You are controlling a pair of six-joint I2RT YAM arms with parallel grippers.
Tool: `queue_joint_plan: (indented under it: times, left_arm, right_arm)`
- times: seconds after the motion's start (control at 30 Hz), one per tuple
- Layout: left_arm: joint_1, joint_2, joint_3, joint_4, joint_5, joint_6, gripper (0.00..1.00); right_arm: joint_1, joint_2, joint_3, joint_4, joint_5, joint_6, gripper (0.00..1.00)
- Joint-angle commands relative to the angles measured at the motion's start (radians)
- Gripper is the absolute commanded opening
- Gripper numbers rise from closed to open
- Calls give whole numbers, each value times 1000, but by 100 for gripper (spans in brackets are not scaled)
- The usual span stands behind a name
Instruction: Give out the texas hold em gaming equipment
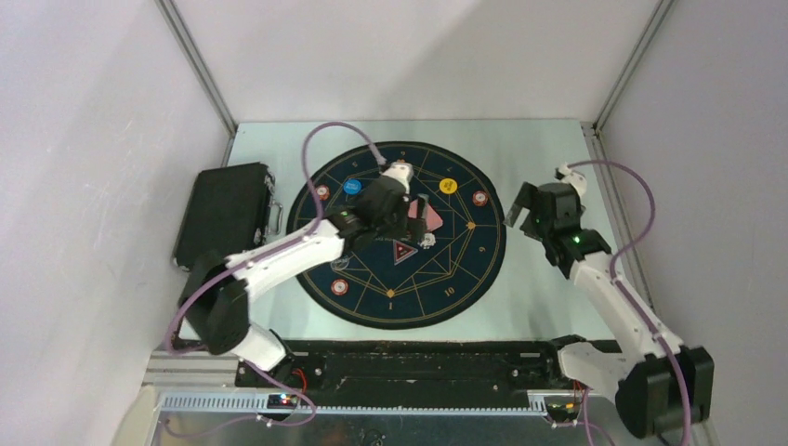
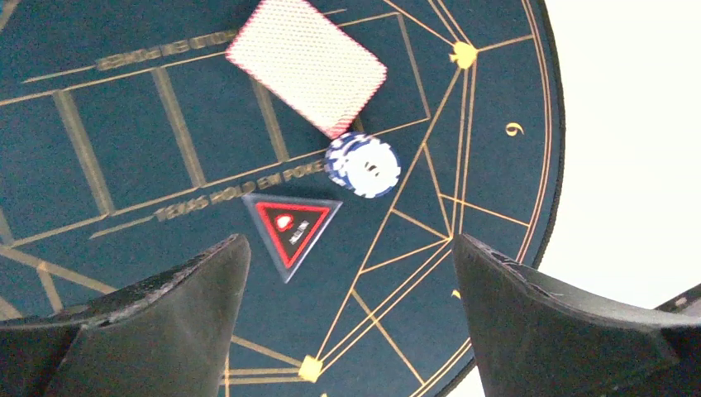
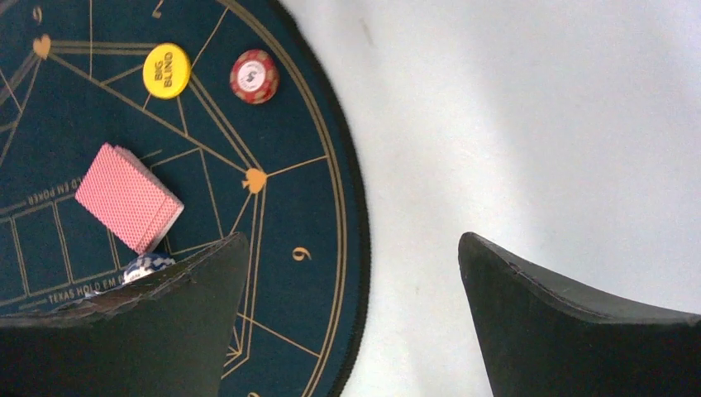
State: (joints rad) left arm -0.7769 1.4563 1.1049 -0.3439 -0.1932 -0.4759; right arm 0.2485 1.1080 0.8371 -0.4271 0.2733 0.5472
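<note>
Well to the left of the left fingers (image 2: pixel 165 322), off the mat (image 1: pixel 465 288), a black case (image 1: pixel 228 214) lies on the bench (image 1: pixel 539 149). From above, a left red-white chip (image 1: pixel 322 192) and a blue chip (image 1: pixel 352 187) lie on the mat to the left of these fingers.

The left fingers hang over the middle of the mat, spread wide and gripping nothing. In the left wrist view the red token (image 2: pixel 291 229) lies flat just ahead of the left-hand fingertip, a little inside the gap. The chip stack (image 2: pixel 363 165), blue and white, sits farther ahead, about midway between the two tips. The cards (image 2: pixel 307 64), pink backs up, lie beyond it, one corner just beside the stack.

The right fingers (image 3: pixel 579 331) hang at the mat's right edge, well to the right of the left pair. They too are spread wide, with nothing held. In the right wrist view the left-hand finger is over the mat and the right-hand one over the white bench, and the mat's rim runs through the gap. The cards lie ahead and left of the left-hand tip, and the chip stack peeps out at that finger's upper edge. Farther ahead lie the yellow chip (image 3: pixel 166 70), marked BIG BLIND, and just right of it, apart, the right red-white chip (image 3: pixel 254 76).
</note>
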Motion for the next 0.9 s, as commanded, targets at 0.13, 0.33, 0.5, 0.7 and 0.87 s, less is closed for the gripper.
queue_joint_plan:
  times: [0.13, 0.33, 0.5, 0.7, 0.87]
  left_arm:
    - [-30, 259, 214, -18, 132, 51, 100]
    - [-40, 384, 333, -94, 99, 54, 100]
    - [-41, 436, 370, -134, 85, 71, 99]
    - [-44, 499, 398, -159, 103, 82, 93]
    - [-43, 538, 439, -190, 81, 99, 91]
  right_arm:
    - [-77, -215, -148, 168, 9, 80, 100]
    - [-95, -227, -167, 196, -14, 89, 100]
    - [-105, -215, -167, 198, -17, 95, 100]
    - [-116, -196, -168, 200, -19, 97, 100]
    - [-126, -190, -168, 201, -25, 98, 99]
